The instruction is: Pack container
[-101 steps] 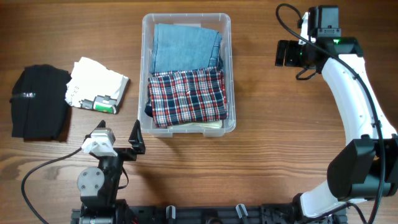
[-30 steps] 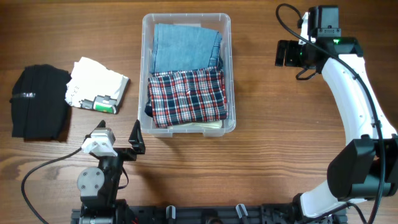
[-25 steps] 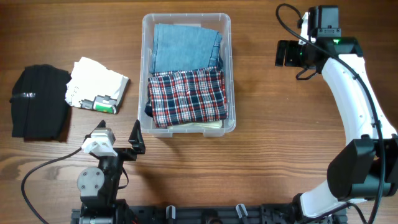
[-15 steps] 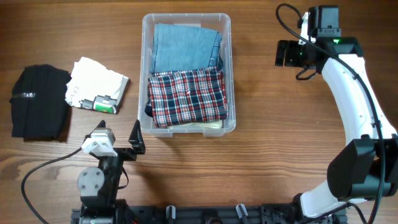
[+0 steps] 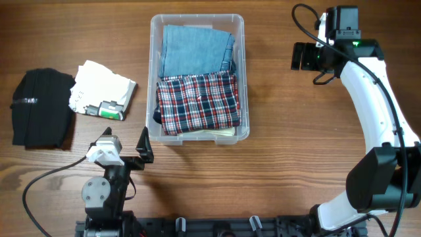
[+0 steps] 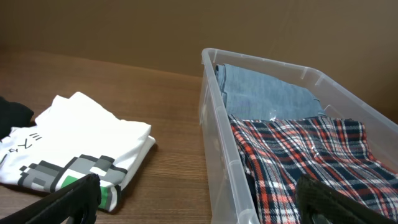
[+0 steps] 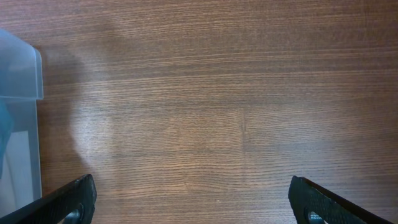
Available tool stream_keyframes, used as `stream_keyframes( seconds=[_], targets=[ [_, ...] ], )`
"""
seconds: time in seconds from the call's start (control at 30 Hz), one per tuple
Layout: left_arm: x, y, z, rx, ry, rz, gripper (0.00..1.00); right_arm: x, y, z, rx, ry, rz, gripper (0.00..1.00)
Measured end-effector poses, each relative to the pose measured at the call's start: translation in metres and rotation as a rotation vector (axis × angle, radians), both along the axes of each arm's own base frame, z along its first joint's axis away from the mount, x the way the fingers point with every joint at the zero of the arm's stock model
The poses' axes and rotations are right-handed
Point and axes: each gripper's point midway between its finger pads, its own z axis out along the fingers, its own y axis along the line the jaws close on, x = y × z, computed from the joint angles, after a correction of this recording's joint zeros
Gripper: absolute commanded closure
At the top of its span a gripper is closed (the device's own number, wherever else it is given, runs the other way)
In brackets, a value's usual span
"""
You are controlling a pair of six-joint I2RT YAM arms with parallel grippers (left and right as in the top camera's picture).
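Observation:
The clear plastic container [image 5: 152,79] stands at the table's middle back. It holds folded blue denim [image 5: 196,49] at the far end and a red plaid shirt [image 5: 198,102] at the near end. The left wrist view shows its near wall [image 6: 219,155] with the plaid [image 6: 311,155] and denim [image 6: 267,93] inside. My left gripper [image 5: 125,157] is open and empty near the container's front left corner. My right gripper [image 5: 304,56] is open and empty over bare wood right of the container, whose corner [image 7: 25,68] shows in the right wrist view.
A folded white printed T-shirt [image 5: 102,91] lies left of the container; it also shows in the left wrist view [image 6: 74,146]. A folded black garment [image 5: 43,108] lies at the far left. The table is brown wood.

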Motion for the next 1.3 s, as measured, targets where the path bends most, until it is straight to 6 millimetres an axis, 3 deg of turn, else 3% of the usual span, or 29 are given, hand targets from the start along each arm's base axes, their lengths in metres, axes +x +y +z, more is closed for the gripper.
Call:
stream_keyframes(
  seconds=[0.27, 0.43, 0.53, 0.7, 0.8, 0.97, 1.0, 1.17, 1.3],
  targets=[
    [0.001, -0.006, 0.009, -0.007, -0.038, -0.034, 0.00, 0.000, 0.000, 0.000, 0.000, 0.000, 0.000, 0.00],
    [0.000, -0.008, 0.039, -0.055, -0.131, -0.045, 0.00, 0.000, 0.000, 0.000, 0.000, 0.000, 0.000, 0.00],
    [-0.005, -0.006, 0.047, -0.108, -0.045, -0.022, 0.00, 0.000, 0.000, 0.000, 0.000, 0.000, 0.000, 0.00],
    [-0.010, 0.004, 0.099, -0.123, 0.102, 0.048, 0.00, 0.000, 0.000, 0.000, 0.000, -0.001, 0.000, 0.00],
    [-0.004, 0.011, 0.114, -0.078, 0.282, 0.089, 0.00, 0.000, 0.000, 0.000, 0.000, -0.001, 0.000, 0.00],
    [0.022, 0.017, 0.131, -0.032, 0.536, 0.112, 0.00, 0.000, 0.000, 0.001, 0.000, -0.002, 0.000, 0.00],
    [0.040, 0.018, 0.142, -0.022, 0.578, 0.117, 0.00, 0.000, 0.000, 0.001, 0.000, -0.002, 0.000, 0.00],
    [0.087, 0.020, 0.165, -0.013, 0.582, 0.122, 0.00, 0.000, 0.000, 0.001, 0.000, -0.002, 0.000, 0.00],
    [0.105, 0.026, 0.157, 0.002, 0.599, 0.152, 0.00, 0.000, 0.000, 0.001, 0.000, -0.002, 0.000, 0.00]
  ],
)
